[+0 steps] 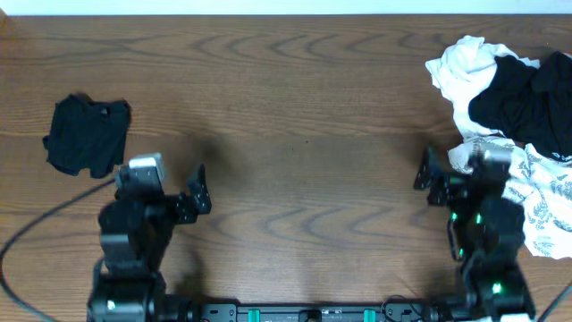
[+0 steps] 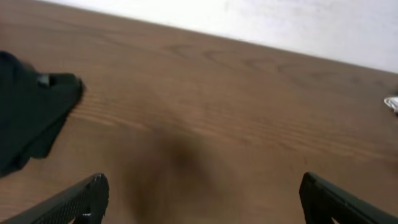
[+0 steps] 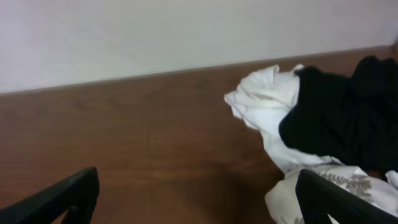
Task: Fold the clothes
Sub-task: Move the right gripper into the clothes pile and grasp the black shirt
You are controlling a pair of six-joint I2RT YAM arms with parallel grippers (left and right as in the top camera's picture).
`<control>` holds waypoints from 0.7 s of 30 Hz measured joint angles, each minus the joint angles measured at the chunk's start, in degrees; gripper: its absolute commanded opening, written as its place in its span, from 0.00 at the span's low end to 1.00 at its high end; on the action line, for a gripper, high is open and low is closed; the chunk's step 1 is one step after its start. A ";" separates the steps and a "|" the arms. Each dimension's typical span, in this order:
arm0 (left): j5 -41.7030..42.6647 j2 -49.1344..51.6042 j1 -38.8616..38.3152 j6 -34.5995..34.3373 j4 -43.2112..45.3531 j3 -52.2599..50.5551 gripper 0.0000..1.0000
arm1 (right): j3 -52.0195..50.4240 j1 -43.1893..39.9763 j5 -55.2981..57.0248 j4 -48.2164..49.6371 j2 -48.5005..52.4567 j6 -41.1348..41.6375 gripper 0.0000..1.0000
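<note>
Tabletop of woodgrain, clothes, white wall

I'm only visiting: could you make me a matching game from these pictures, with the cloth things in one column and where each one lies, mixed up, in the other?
Things
1. small dark bundled garment
2. crumpled plain white garment
3. large black garment
4. white leaf-print garment

Places
A. on top of the white ones, at the right of the brown wooden table
B. alone at the left
C. right beside the black right arm
D. far right, sticking out toward the middle

Pairs: 1-B, 2-D, 3-A, 4-C
</note>
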 measured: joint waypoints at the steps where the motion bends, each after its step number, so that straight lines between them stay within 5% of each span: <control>1: 0.57 2.05 0.00 0.00 -1.73 1.88 0.98 | 3.30 0.00 0.00 -2.16 3.50 -0.24 0.99; 13: 10.36 26.64 0.00 4.46 -29.14 30.16 0.98 | 36.50 0.00 -4.68 -31.58 34.34 -7.02 0.99; 21: 12.68 29.81 0.00 6.49 -30.23 35.26 0.98 | 40.06 -0.11 -4.74 -27.08 36.35 -8.11 0.99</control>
